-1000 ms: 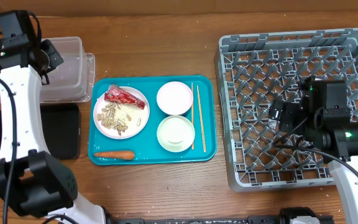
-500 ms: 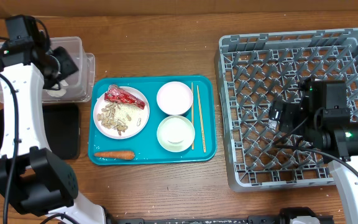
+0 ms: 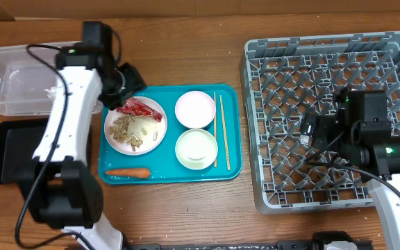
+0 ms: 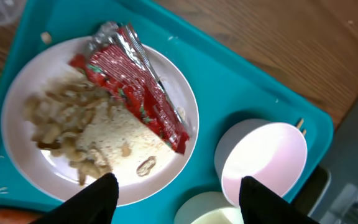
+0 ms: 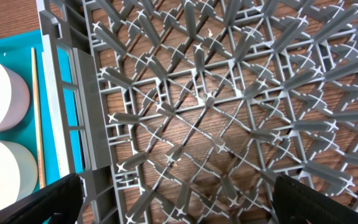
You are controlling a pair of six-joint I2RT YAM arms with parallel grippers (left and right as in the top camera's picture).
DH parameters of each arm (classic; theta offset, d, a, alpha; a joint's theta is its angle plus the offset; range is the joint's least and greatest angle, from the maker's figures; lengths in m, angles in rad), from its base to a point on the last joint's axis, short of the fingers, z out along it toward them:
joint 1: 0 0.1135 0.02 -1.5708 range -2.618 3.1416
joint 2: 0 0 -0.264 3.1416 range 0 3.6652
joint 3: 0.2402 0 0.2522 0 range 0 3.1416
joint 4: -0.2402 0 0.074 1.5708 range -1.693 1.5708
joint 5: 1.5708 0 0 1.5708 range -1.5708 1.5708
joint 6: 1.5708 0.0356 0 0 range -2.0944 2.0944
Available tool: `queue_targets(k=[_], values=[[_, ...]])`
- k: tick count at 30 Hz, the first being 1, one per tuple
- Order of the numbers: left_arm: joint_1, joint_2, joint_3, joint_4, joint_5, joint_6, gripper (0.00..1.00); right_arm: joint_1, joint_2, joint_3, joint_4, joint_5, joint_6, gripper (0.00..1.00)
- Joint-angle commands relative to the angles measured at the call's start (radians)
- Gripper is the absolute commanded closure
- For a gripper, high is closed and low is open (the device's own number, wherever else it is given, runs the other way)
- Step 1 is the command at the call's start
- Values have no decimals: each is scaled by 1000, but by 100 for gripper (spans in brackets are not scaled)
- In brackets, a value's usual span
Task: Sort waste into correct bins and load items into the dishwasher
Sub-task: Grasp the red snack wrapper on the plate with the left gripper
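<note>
Overhead: the left gripper (image 3: 126,78) hangs over the teal tray's (image 3: 231,167) far-left corner, just beyond the plate (image 3: 160,133) carrying the wrapper (image 3: 139,107) and scraps (image 3: 125,128). Bowls (image 3: 195,109), chopsticks (image 3: 218,128) and a carrot (image 3: 127,172) share that tray. The tub (image 3: 19,76) and black tray (image 3: 12,149) sit left. The right gripper (image 3: 310,130) is over the rack (image 3: 394,69). I cannot tell either one's opening from here.

Left wrist: fingers (image 4: 98,199) spread wide, nothing held, plate and wrapper ahead.

Right wrist: fingers (image 5: 48,205) wide, empty, above the rack's left side.
</note>
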Motion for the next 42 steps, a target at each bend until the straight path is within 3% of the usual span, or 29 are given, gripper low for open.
queue_targets(k=[1, 9, 14, 22, 25, 28, 31, 42], values=[[-40, 58, -13, 6, -63, -126, 35, -2, -5, 29, -2, 10, -5, 0], [-100, 172, -13, 1, -68, -220, 34, -2, -5, 29, -2, 10, -5, 0], [-103, 217, -13, -1, -68, -268, 39, -2, -5, 29, -2, 10, -5, 0], [-108, 277, -15, -1, -65, -270, 41, -2, -5, 29, -2, 10, -5, 0], [-107, 280, -15, 4, -65, -269, 50, -2, -5, 29, -2, 10, -5, 0], [-106, 280, -14, 11, -73, -269, 66, -2, -5, 29, -2, 10, -5, 0], [-106, 279, -14, 10, -79, -268, 96, -2, -5, 29, -2, 10, -5, 0], [-106, 234, 48, -85, -82, -214, 96, -2, -5, 29, -2, 10, -5, 0]])
